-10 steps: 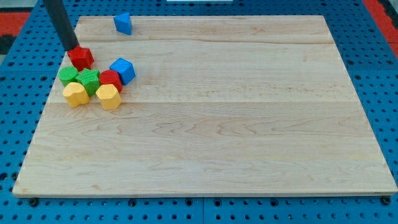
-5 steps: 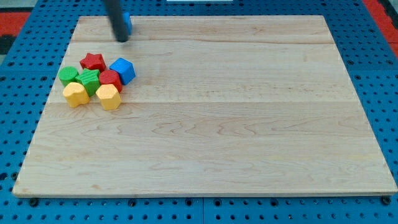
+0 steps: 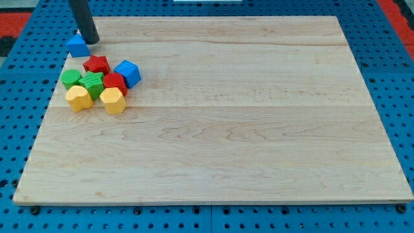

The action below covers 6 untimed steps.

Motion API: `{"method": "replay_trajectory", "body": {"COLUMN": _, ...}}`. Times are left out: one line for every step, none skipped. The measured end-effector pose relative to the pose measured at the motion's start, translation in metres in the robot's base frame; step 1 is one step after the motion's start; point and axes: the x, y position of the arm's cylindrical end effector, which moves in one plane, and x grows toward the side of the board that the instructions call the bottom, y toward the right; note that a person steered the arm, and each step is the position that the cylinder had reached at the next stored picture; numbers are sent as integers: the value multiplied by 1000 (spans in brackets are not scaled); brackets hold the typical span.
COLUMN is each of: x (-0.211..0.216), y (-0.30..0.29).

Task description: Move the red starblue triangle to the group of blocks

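Note:
A blue triangle block (image 3: 77, 46) lies at the board's upper left edge. My tip (image 3: 92, 41) stands just to its right, touching or nearly touching it. Below it sits the group: a red star (image 3: 96, 64), a blue block (image 3: 128, 73), a red block (image 3: 115, 83), a green block (image 3: 71, 79), a green star-like block (image 3: 92, 84), a yellow block (image 3: 78, 98) and a second yellow block (image 3: 112, 100). The blue triangle stands a small gap above the red star.
The wooden board (image 3: 246, 116) lies on a blue pegboard surface (image 3: 19, 116). The blue triangle sits right at the board's left edge, partly over the pegboard.
The red star was pushed right along the top of the group. My tip then went to the blue triangle at the top and pushed it left and down to the board's left edge.

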Motion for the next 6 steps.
{"method": "replay_trajectory", "body": {"x": -2, "y": 0}}
{"method": "replay_trajectory", "body": {"x": -22, "y": -30}}
{"method": "replay_trajectory", "body": {"x": 4, "y": -46}}
{"method": "replay_trajectory", "body": {"x": 41, "y": -6}}
{"method": "replay_trajectory", "body": {"x": 47, "y": 3}}
{"method": "replay_trajectory", "body": {"x": 48, "y": 2}}
